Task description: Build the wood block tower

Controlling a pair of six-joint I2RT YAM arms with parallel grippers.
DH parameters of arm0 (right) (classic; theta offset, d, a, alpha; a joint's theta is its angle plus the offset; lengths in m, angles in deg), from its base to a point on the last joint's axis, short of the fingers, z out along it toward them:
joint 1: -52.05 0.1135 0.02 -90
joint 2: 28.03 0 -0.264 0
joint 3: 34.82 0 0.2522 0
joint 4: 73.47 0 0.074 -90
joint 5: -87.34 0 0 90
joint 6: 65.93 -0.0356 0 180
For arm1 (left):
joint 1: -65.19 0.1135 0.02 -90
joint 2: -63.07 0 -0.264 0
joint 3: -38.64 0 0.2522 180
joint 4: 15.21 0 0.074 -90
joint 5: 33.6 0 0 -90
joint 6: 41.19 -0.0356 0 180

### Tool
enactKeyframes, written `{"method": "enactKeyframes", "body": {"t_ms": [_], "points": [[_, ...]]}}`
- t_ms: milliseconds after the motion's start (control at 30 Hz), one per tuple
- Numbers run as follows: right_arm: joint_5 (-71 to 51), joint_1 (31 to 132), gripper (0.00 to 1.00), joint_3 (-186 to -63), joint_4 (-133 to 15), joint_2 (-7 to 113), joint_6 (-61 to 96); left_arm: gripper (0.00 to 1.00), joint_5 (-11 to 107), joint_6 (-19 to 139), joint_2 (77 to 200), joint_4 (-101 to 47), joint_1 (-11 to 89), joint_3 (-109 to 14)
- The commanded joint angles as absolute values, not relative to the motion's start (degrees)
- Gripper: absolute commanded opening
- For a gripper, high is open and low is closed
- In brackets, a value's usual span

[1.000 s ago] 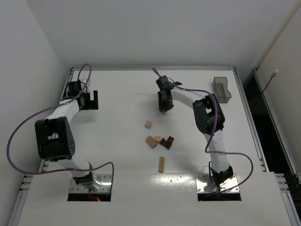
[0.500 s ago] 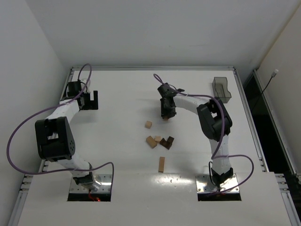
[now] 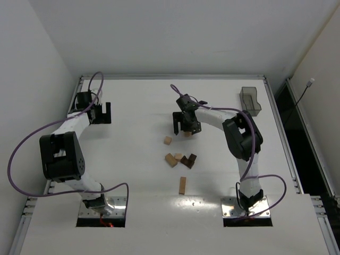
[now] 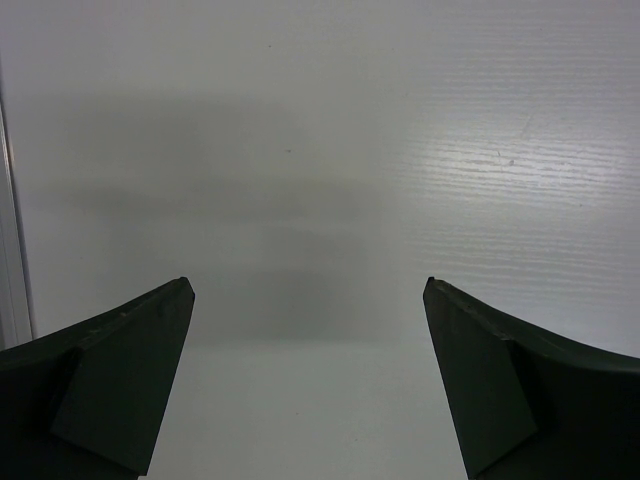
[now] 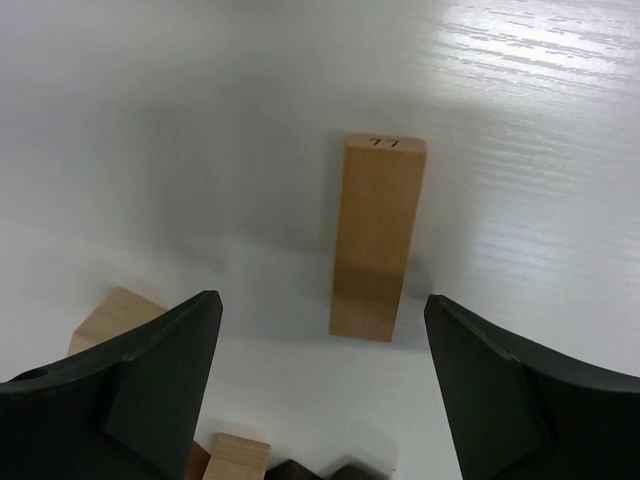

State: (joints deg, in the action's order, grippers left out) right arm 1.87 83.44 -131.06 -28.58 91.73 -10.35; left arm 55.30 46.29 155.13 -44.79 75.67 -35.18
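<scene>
Left of and nearer than the single smoky bin [image 3: 249, 101] lie five light tan wood blocks [image 3: 170, 160] and one dark brown lump [image 3: 188, 160], whether one block or two I cannot tell, with two arms [image 3: 62, 155] nearer still.

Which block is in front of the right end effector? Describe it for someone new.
On the white table, find the right end effector, open near the middle. Just past its fingers is a light tan block. Unlike the loose blocks lying nearer the arm bases, it stands upright alone, small mark at its top.

A long tan block [image 5: 377, 238] sits just ahead between the right fingers [image 5: 150, 400].
</scene>
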Motion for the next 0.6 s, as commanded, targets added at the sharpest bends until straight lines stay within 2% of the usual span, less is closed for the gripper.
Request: {"method": "enactKeyframes", "body": {"t_ms": [0,167,367,500,567], "points": [[2.17,84.57,0.8,-131.11,-30.01,85.1,-7.67,0.99,53.24,45.91,152.9,-44.26,75.29,-35.07],[6.29,85.62,0.8,-128.3,-33.69,72.73,-1.79,0.99,42.96,43.2,143.7,-46.45,72.76,-31.03],[15.25,81.76,0.92,-125.67,-34.83,63.12,17.0,0.99,36.81,35.29,136.38,-61.12,59.32,-30.5],[18.95,72.56,0.94,-116.98,-41.85,56.44,31.07,0.99,35.57,28.88,134.44,-70.08,47.3,-33.91],[18.96,68.06,0.94,-115.12,-42.4,54.86,32.41,0.99,35.57,28.33,135.31,-71.68,42.53,-35.67]]}}
